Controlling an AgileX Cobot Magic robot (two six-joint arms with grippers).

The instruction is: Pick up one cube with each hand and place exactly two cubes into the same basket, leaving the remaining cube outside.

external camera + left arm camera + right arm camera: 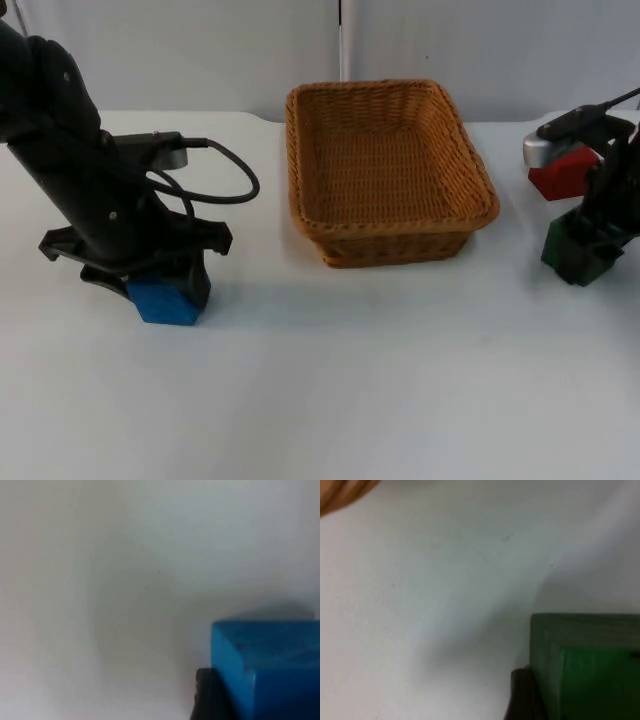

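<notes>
Left gripper (pixel 165 295): low at the table, down over the blue cube, a black finger at the cube's side in the left wrist view; fingers set close against the cube, gripping it as far as can be told

Blue cube (pixel 166 303): under the left gripper, its bottom at or just above the white table (pixel 330 380); top face partly covered by the gripper's black body; well apart from the basket, which is off toward the right arm's side from this gripper

Right gripper (pixel 585 252): low at the table's far right edge, wrapped around the green cube; a black fingertip (pixel 525 695) pressed against the cube's side in the right wrist view; closed on the cube as far as can be told

Green cube (pixel 575 258): between the right gripper's fingers, at table level; whether lifted or resting cannot be told

Red cube (pixel 560 175): on the table just behind the right gripper, toward the partition wall, partly hidden by the right arm; not held

Basket (pixel 390 235): woven brown, rectangular, between the two grippers and further back toward the wall; no cube inside; a bit of its rim (pixel 340 495) seen in the right wrist view
</notes>
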